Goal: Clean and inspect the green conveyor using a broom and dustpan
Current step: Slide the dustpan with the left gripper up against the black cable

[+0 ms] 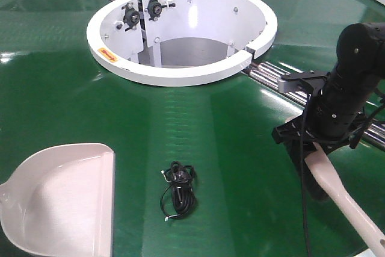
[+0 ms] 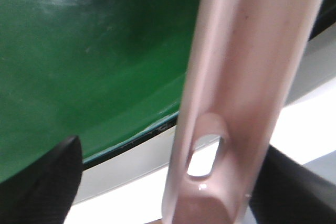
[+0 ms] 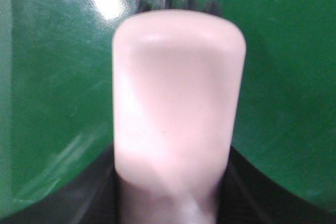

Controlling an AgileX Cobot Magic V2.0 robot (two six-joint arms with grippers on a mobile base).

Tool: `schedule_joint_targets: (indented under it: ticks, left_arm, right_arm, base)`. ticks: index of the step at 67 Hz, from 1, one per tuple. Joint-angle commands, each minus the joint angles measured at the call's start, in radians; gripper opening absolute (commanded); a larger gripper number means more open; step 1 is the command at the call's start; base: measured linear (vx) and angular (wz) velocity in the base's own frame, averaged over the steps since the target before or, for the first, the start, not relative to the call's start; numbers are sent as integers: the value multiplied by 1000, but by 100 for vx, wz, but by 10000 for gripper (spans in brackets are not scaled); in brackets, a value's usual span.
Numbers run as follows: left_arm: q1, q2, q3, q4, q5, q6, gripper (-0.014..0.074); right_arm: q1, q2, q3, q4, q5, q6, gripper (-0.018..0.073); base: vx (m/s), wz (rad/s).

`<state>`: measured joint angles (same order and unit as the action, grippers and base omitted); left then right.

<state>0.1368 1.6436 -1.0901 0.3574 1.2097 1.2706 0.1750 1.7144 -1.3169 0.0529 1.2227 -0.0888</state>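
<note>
With the right end effector clenched on the broom, bristles may snag the cable coil at 9 o'clock and overshoot the dustpan.

Right arm angled down from right side; right claw clamped on broom handle. Left claw fingers spread astride dustpan handle, one finger clear.

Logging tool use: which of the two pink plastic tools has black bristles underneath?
The broom, the narrow one at right; the dustpan at left is a wide, bristle-free scoop.
</note>
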Motion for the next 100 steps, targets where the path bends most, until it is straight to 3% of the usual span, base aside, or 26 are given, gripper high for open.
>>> schedule_joint_targets:
  ticks: [1,13,27,37,57,100]
  left_arm:
    - [1,-39,-30,18,37,-17,501]
    - [0,-42,-30,16,37,-17,314]
    - [-22,-61,-30,-5,37,-17,-27]
    - [-50,-90,-35,-4,37,-17,-25]
    - [-101,-99,-35,-105,37,-18,-25]
    - [-228,-99,-35,-137,37,-18,-25]
  right_arm:
    - [-2,-51,-24,1,56,-2,-5]
    - [-2,-51,-24,1,56,-2,-5]
    - [-2,-51,-24,1,57,-2,-5]
    - [-2,-51,-24,1,57,-2,-5]
    - [-2,-51,-24,1,59,-2,-5]
    - [-2,-51,-24,1,59,-2,-5]
  base:
    - [0,0]
    - [0,0]
    - [0,0]
    - [0,0]
    - [0,0]
    - [0,0]
